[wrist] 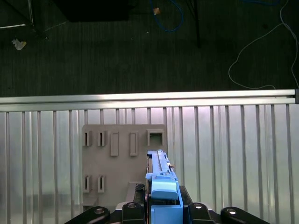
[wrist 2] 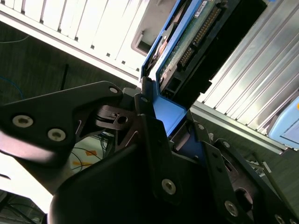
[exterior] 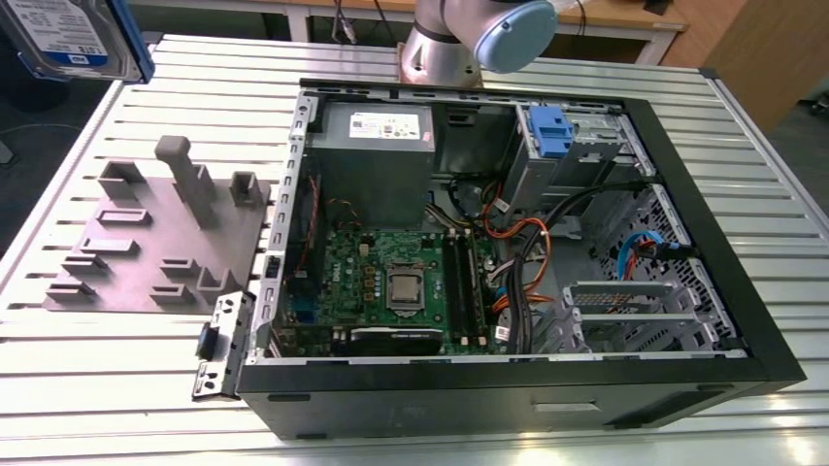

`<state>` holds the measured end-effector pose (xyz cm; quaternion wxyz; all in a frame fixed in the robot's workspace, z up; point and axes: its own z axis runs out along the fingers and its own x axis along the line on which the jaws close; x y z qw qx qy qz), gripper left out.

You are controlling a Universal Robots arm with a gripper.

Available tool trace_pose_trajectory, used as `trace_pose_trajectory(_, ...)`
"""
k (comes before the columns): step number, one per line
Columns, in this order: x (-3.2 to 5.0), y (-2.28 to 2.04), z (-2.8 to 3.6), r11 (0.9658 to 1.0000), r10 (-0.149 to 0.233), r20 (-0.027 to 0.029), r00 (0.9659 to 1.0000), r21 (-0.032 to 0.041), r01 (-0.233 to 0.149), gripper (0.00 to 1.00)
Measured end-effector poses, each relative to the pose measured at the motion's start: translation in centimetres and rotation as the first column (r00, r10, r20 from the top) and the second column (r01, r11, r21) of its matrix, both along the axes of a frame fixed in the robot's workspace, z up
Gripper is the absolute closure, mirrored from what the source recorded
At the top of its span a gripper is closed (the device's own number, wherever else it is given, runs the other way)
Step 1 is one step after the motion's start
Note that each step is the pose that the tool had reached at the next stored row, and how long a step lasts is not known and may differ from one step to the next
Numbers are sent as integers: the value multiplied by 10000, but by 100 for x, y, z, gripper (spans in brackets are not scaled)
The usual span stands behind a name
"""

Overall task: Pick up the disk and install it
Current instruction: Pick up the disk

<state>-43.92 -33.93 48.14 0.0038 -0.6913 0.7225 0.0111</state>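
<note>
where the disk [exterior: 76, 37] sits: up in the exterior view's top left corner, lifted off the tabletop [exterior: 725, 126], label side facing you, well apart from the pc case [exterior: 518, 388].
gripper [wrist: 163, 207]: you get it in both wrist views; jaws clenched on the disk's blue frame, one per side, disk edge-on btwn them.
disk underside: second wrist view shows the green circuit board [wrist 2: 187, 44] & connector pins.
below the disk: first wrist view looks down on the grey fixture plate [wrist: 121, 163] w/ slots, lying on the slatted tabletop.
pc case: open on top, motherboard [exterior: 388, 282] & cables exposed; just beside the plate, on the exterior view's right of it.
drive bay: blue latch [exterior: 550, 131] in the case corner near the arm base [exterior: 441, 53].
</note>
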Motion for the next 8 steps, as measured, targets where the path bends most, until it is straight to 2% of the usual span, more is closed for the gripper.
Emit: trace_pose_trajectory(8,29,-1,0,10000,1,0,10000,0,-1,63)
